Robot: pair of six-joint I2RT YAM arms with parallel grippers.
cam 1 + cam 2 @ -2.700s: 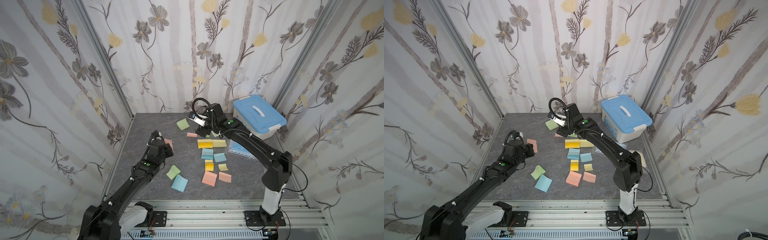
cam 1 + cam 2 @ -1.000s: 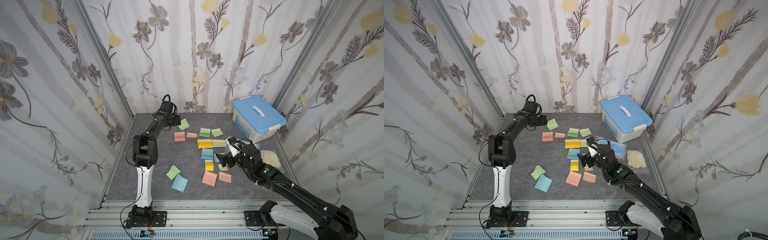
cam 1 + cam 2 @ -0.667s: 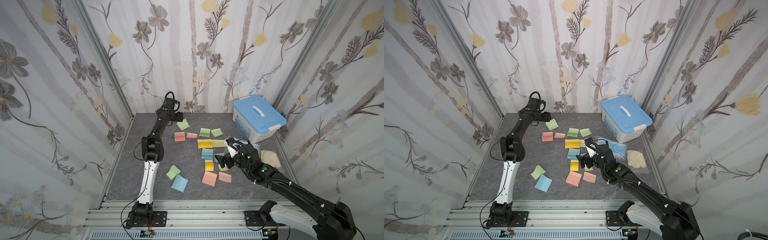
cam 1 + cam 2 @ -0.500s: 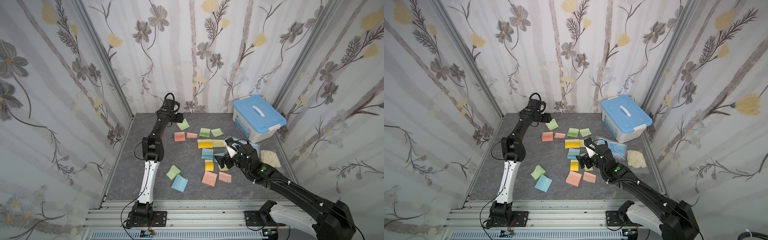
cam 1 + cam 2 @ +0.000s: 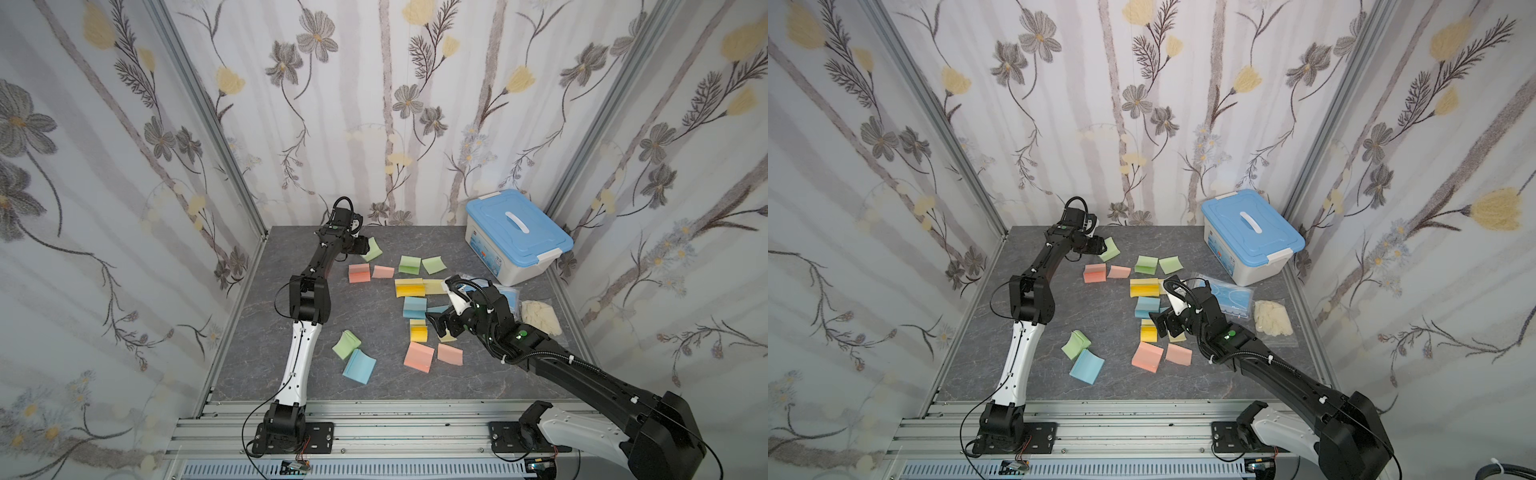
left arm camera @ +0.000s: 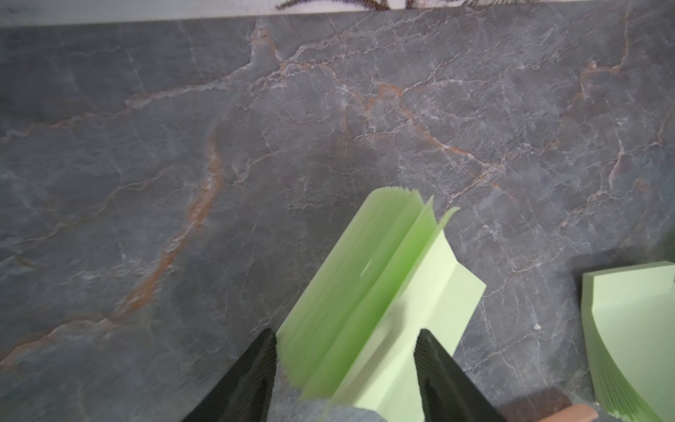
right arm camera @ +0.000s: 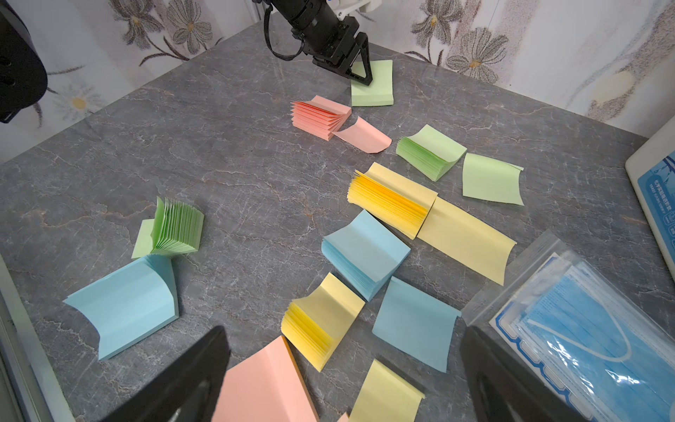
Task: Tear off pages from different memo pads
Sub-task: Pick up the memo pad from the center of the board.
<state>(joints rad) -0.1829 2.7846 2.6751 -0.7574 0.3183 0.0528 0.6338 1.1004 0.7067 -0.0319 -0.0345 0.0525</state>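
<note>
The green pad (image 6: 383, 292) lies at the back of the desk (image 7: 237, 164), left of the middle and near the rear wall. It sits right between the two fingers of the left tool (image 6: 347, 339). In the left wrist view one finger touches the pad's fanned edge and the other overlaps its pale top sheet, with the top leaves curled up and apart. The fingers stand partly apart, one on each side of the pad. The pad is blurred there, and I cannot tell whether they press it. In both top views the pad (image 5: 374, 248) (image 5: 1111, 248) pokes out beyond the tool's tip.

Just in front of it lie a pink pad (image 7: 321, 117) with a loose pink page (image 7: 363, 135) touching it. To the right are a second green pad (image 7: 427, 151) and a green page (image 7: 491, 179).

Nearer the front, the right tool (image 7: 345, 338) hangs with its fingers spread wide and holds nothing. Below the gap between its fingers lie a small yellow pad (image 7: 321, 321), a large pink pad (image 7: 263, 383) and a yellow page (image 7: 387, 394).

A clear packet of blue masks (image 7: 584, 347) lies beside this tool. A blue-lidded box (image 5: 517, 232) stands in the back right corner.
</note>
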